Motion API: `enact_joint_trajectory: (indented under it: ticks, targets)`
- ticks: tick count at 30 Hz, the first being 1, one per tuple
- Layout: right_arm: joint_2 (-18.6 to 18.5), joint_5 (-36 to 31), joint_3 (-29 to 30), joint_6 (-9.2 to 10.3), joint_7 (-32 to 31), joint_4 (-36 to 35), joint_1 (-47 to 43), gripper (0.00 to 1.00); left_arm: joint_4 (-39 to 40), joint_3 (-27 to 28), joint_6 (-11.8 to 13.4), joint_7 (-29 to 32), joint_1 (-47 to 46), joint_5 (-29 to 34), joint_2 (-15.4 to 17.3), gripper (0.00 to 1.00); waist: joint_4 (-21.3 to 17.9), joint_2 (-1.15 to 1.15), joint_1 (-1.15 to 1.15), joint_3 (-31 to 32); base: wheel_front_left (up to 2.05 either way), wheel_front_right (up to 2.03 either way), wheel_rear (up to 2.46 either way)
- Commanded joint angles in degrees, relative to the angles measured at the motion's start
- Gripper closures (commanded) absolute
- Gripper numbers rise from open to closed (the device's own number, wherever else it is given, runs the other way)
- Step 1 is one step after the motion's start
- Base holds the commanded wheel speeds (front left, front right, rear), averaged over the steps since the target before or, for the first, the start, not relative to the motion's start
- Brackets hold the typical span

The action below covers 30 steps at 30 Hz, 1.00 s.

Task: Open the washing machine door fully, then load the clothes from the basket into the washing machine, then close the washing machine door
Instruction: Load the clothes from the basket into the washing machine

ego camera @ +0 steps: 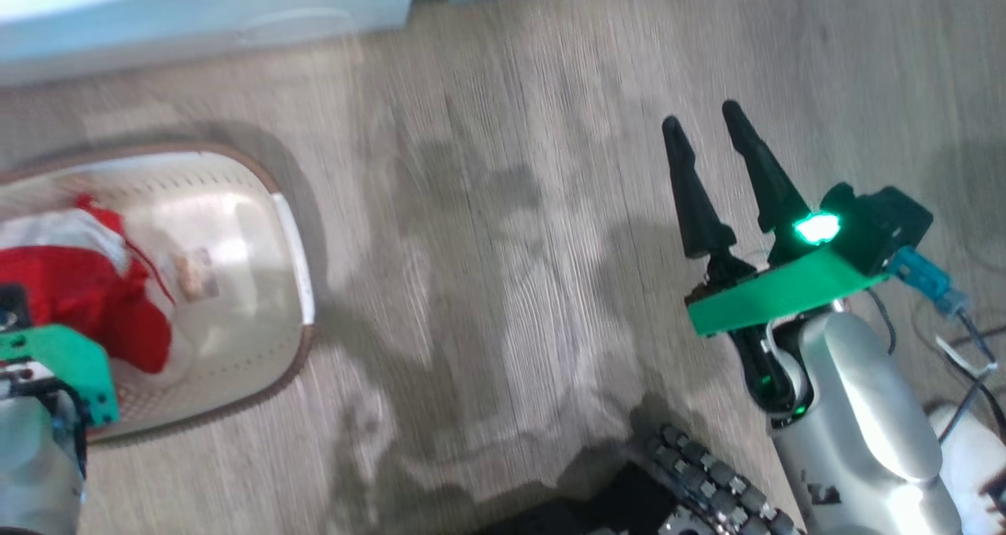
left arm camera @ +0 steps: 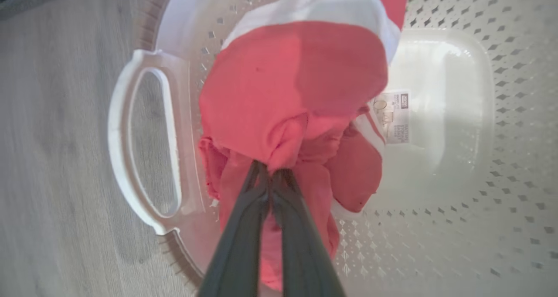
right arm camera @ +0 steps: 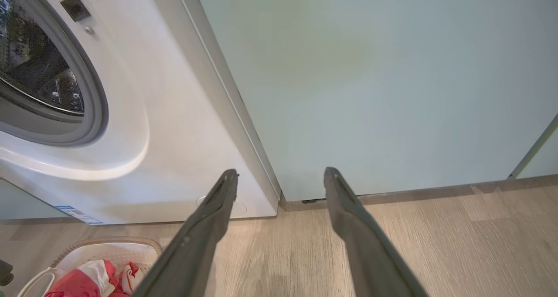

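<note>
A: Room, surface?
B: Grey-brown wood-grain plank floor (ego camera: 511, 244). Pale teal cabinet front (right arm camera: 370, 92) sits right beside the big white front-loading washing machine (right arm camera: 174, 135).
A: Load?
B: Bright red fabric clothes (left arm camera: 296, 83) are in the cream perforated plastic basket (left arm camera: 501, 157) on the floor. Left wrist view: left gripper (left arm camera: 270, 170) clenched on a red fold. Right wrist view: drum mouth (right arm camera: 39, 70) exposed, right gripper (right arm camera: 281, 172) spread, empty.

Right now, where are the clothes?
The clothes lie in the basket at the head view's left edge, on the floor before the washing machine, pinched by the shut left gripper.
</note>
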<state>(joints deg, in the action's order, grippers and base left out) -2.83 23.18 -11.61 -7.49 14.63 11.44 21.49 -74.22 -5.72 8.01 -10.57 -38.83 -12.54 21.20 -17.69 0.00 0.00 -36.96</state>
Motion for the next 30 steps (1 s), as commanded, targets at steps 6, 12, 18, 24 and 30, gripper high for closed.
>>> enact_joint_trajectory:
  ticks: [6,12,18,24,30]
  targets:
    - [-0.05,-1.03,-0.29,0.00,0.37,-0.54,-2.83,0.00,0.29,1.34,-0.38,-3.89,2.15,-0.79,0.53,1.00,2.30,0.00,0.00,7.77,0.00,0.00,0.00]
    - [-0.05,-1.67,0.44,0.00,0.37,0.34,-3.77,0.00,7.93,1.53,-0.42,-4.39,3.83,-0.16,-0.76,1.00,4.26,0.00,0.00,12.78,0.00,0.00,0.00]
    - [-0.05,-2.24,1.22,0.00,0.37,1.16,-4.88,0.00,16.73,4.27,-4.07,-4.41,6.61,0.25,-1.78,1.00,6.18,0.00,0.00,17.62,0.00,0.00,0.00]
    - [-0.05,-2.92,1.96,0.00,0.37,1.87,-6.15,0.00,25.72,7.65,-7.44,-4.42,9.83,2.17,-3.72,1.00,8.07,0.00,0.00,22.18,0.00,0.00,0.00]
    - [-0.05,-3.54,2.84,0.00,0.37,2.82,-8.91,0.00,39.65,8.23,-5.63,-4.42,17.52,6.27,-11.95,1.00,9.87,0.00,0.00,28.35,0.00,0.00,0.00]
